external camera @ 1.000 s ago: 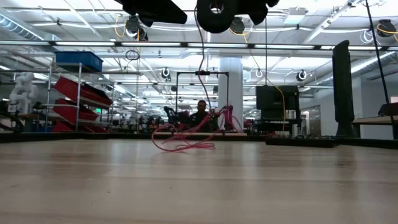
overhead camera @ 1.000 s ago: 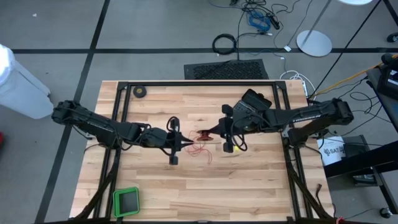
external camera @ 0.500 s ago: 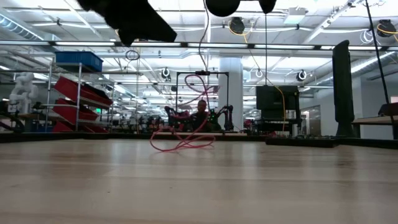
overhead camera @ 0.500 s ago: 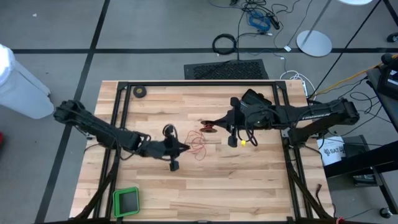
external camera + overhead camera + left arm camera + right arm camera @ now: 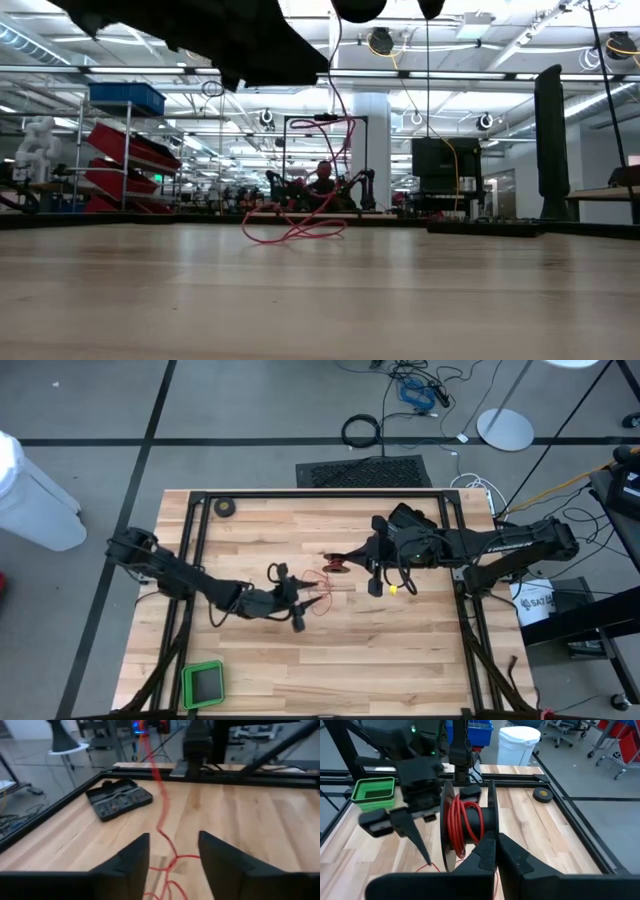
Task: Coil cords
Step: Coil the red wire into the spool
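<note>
I see the thin red wire lying in loose loops on the wood just ahead of my left gripper, whose fingers stand apart around nothing. From there it rises to the small round black reel, partly wound with red turns and pinched upright at my right gripper.

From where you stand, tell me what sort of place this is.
Probably a robotics lab or workshop in a large open industrial hall. The low view shows long ceiling light strips, a shelving rack with red and blue bins and more robot arms beyond the wooden table.
</note>
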Robot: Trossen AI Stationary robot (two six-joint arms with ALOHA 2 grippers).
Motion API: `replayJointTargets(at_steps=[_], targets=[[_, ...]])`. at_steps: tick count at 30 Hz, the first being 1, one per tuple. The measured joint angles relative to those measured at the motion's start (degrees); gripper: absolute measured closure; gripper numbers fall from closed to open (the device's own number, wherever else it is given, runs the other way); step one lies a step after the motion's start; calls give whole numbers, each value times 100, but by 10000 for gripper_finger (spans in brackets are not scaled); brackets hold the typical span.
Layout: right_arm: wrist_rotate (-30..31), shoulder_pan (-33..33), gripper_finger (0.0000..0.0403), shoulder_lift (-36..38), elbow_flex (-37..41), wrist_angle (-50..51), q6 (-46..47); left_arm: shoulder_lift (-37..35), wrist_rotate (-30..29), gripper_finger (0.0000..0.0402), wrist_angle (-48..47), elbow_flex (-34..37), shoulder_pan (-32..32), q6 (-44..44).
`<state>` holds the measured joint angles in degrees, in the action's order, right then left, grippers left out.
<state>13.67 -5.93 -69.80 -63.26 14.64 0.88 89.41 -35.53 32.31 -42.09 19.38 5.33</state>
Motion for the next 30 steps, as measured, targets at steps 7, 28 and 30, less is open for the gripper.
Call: replayJointTargets(at_steps=[7, 28, 30], targets=[[0, -1, 403, 0, 0, 30, 46, 181, -24, 198, 455, -2, -57, 30], [0, 0, 403, 0, 0, 17, -10, 653, -37, 198, 958, -5, -112, 331], [0, 0, 403, 0, 0, 23, -34, 872, -55, 198, 1330, -2, -135, 297]])
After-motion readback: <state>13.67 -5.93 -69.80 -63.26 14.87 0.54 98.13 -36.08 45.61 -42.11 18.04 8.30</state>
